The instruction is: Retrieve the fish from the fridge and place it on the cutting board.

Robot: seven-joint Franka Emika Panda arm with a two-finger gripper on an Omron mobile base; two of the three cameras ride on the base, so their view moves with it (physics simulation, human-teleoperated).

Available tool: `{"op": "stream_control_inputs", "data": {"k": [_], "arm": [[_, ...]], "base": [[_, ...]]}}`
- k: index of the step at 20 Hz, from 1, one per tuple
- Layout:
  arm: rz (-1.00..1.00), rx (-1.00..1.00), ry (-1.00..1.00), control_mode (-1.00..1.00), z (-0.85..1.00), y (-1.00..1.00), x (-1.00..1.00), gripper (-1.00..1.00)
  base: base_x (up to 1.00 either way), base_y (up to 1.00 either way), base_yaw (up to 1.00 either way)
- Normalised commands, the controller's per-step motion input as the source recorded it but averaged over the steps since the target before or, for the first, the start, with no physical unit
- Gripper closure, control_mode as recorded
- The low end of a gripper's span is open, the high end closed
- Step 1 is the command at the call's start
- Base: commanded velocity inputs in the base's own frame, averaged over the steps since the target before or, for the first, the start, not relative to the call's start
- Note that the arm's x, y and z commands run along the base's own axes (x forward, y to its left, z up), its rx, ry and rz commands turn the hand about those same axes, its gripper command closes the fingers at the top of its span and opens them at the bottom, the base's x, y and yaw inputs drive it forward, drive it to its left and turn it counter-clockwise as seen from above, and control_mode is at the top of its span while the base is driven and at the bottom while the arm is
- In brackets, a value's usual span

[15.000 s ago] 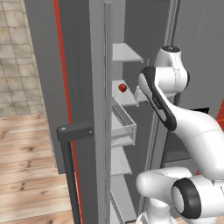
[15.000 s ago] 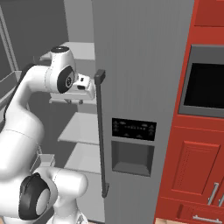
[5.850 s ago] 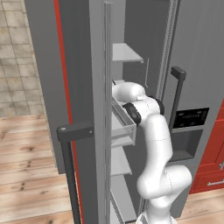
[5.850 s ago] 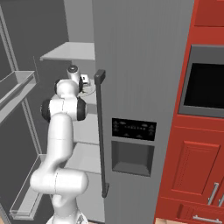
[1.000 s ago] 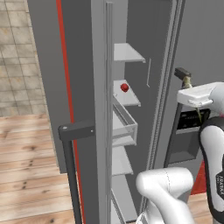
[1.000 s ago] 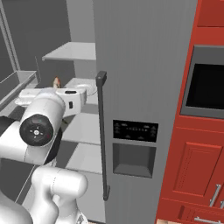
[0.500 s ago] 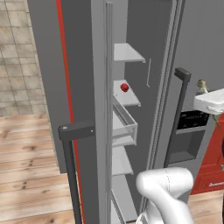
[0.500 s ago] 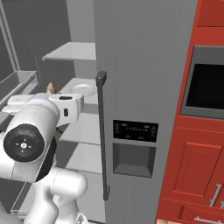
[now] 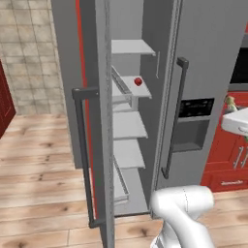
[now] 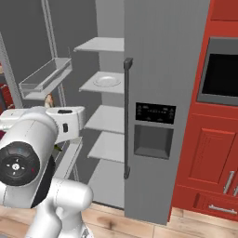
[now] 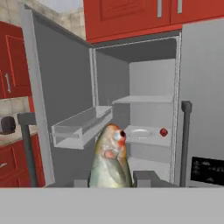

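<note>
Over the last second the robot's base has backed away from the tall grey double-door fridge (image 9: 203, 58), so the retrieval looks done and the carry to the cutting board remains. In the hand view, the two-finger gripper (image 11: 114, 180) is clamped on the slender greenish-grey fish (image 11: 110, 159), held well clear of the pale shelves where the small red ball (image 9: 138, 81) sits.

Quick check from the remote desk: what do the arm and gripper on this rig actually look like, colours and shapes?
The arm is made of glossy white rounded segments, with a dark round joint cap that has a small pale ring at its centre. A white link with a small dark patch runs toward the hand. In the hand view the gripper shows as two small squarish dark grey fingertips. No cables or lettering are visible.
</note>
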Motion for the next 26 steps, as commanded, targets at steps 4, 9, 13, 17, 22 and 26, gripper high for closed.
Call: {"op": "stream_control_inputs", "data": {"k": [4,9,13,17,22,26], "arm": [[0.0,0.0,0.0,1.0,0.0,0.0,0.0,1.0],[0.0,0.0,0.0,1.0,0.0,0.0,0.0,1.0],[0.0,0.0,0.0,1.0,0.0,0.0,0.0,1.0],[0.0,0.0,0.0,1.0,0.0,0.0,0.0,1.0],[0.0,0.0,0.0,1.0,0.0,0.0,0.0,1.0],[0.0,0.0,0.0,1.0,0.0,0.0,0.0,1.0]], "base": [[-0.94,-0.25,0.63],[-0.71,-0.29,0.77],[-0.52,-0.14,0.83],[-0.24,-0.15,0.61],[-0.12,-0.63,-0.53],[0.0,-0.08,-0.99]]}}
